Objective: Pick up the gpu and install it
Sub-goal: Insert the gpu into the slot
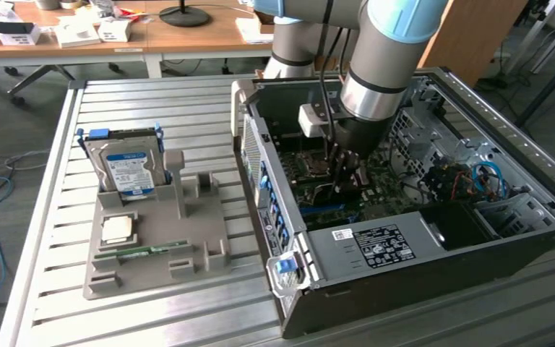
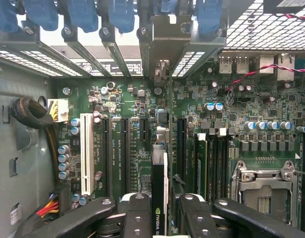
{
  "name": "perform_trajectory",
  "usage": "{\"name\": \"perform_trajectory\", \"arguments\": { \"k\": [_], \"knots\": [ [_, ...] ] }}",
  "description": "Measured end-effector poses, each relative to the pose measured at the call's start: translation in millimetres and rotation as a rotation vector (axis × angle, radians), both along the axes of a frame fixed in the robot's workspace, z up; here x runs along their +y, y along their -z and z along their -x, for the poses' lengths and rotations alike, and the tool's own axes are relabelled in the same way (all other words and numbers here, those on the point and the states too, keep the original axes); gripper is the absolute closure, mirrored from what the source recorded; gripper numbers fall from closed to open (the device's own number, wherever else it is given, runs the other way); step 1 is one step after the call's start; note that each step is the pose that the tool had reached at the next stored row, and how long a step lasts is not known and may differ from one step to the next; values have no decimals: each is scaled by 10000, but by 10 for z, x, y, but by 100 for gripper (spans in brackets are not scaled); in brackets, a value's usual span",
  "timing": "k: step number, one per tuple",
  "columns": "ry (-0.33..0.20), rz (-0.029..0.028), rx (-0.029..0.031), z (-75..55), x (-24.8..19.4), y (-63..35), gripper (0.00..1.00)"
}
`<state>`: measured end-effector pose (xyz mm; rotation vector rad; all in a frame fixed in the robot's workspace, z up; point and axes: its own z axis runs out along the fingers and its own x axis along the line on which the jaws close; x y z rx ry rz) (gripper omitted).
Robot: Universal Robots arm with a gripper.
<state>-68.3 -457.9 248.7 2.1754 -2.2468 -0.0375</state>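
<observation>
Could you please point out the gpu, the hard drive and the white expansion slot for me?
gpu [image 2: 159,198]: wrist view, card's upper edge.
hard drive [image 1: 128,168]: exterior view, its label.
white expansion slot [image 2: 86,153]: wrist view, its middle.

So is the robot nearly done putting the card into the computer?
Getting there. The pick-up looks done: the gpu is clamped edge-on in the gripper, already down inside the open computer case. Right now the card stands above the motherboard, with its metal bracket near the rear slot openings. Whether its edge has reached a slot can't be seen, so seating it fully appears to be left.
</observation>
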Motion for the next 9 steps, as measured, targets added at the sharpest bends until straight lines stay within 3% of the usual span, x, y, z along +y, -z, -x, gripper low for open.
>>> {"name": "perform_trajectory", "arguments": {
  "k": [9],
  "knots": [
    [1, 0, 3, 1, 0, 0, 73]
  ]
}}
